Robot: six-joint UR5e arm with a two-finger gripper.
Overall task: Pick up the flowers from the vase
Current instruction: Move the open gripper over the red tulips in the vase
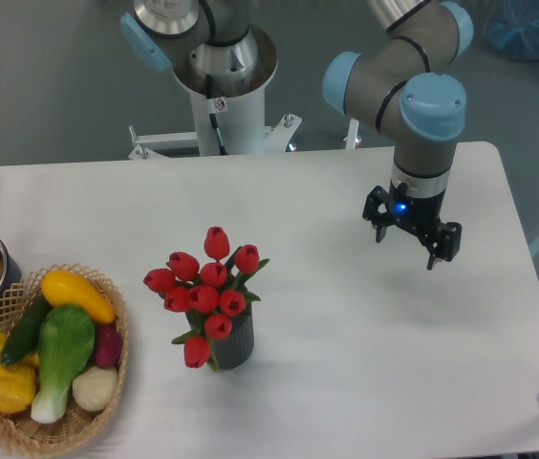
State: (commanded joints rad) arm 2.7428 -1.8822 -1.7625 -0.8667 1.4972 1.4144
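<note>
White table (346, 325): red tulip flowers (204, 287) upright in ribbed grey vase (235, 344), gripper (409, 241) spread wide, empty

We take this for a robotics lab: a white table (346, 363) stands on a plain grey floor (50, 86), a robot arm (413, 96) rises from a white pedestal (226, 105), and a wicker basket (107, 382) holds toy produce.
</note>
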